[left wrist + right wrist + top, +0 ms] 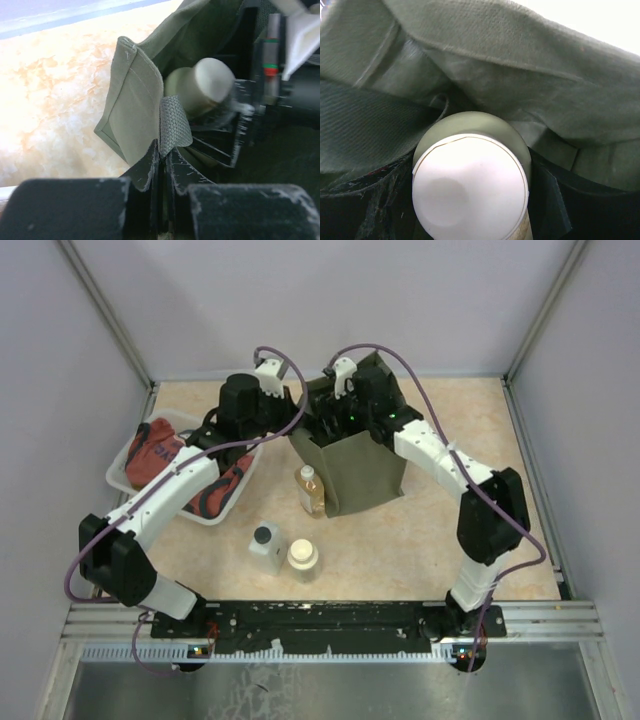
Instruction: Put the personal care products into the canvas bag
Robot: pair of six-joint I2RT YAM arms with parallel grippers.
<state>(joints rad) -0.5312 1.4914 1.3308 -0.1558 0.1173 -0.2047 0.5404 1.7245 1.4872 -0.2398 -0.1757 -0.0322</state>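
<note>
The olive-green canvas bag (365, 465) stands upright mid-table. My left gripper (297, 420) is shut on the webbing strap (174, 125) at the bag's left rim (135, 100). My right gripper (340, 418) is down in the bag's mouth, shut on the green bottle with the cream cap (470, 187), which also shows in the left wrist view (200, 87). Bag cloth (530, 65) surrounds the bottle. The amber bottle (311, 490) stands against the bag's front left. The grey bottle with the black cap (265, 543) and the pale jar with the wide cream lid (303, 558) stand nearer. The cream jar is in view.
A clear plastic tray (232, 508) at the left holds the red-and-black fabric pouch (155, 452). My left arm lies over the tray. Grey walls close in the table at the back and sides.
</note>
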